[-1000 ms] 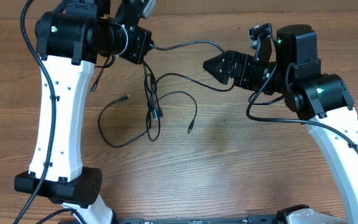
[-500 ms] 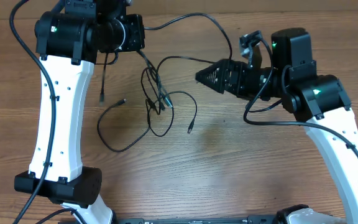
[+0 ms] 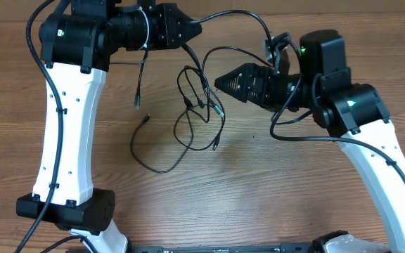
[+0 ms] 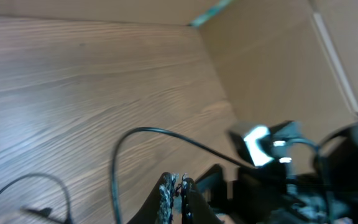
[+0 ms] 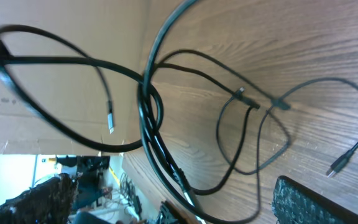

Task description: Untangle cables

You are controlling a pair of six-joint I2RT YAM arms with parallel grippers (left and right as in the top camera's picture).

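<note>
While pinching the cables point(image 3: 192, 105) in the tightly closed left gripper point(image 3: 197, 31) near the far edge of the table point(image 3: 294, 204), hold that arm high and steady, letting the tangle hang free below the fingertips. Note, furthest left, a thin strand point(image 3: 140, 77) hanging beside the white arm point(image 3: 69, 126) with a small end at the bottom, probably one of the cords. Just below it, note a plug point(image 3: 145, 119) lying on the wood at the head of a wide loop trailing toward the near edge. Read the middle next: several loops crossing one another under the pinch, partly lifted and partly resting on the wood, with another plug point(image 3: 215, 146) at the lower right. Bring in the right gripper point(image 3: 218, 83), jaws spread wide and holding nothing, aimed at the tangle from the right and just beside it. Choose one strand only, ideally one leading out of the crossing toward a free plug, never the whole bundle. Close gently on it, then draw away rightward and low, stopping at any sign of the crossing tightening instead of opening. Avoid raising the left side higher; likely to cinch the loops.
</note>
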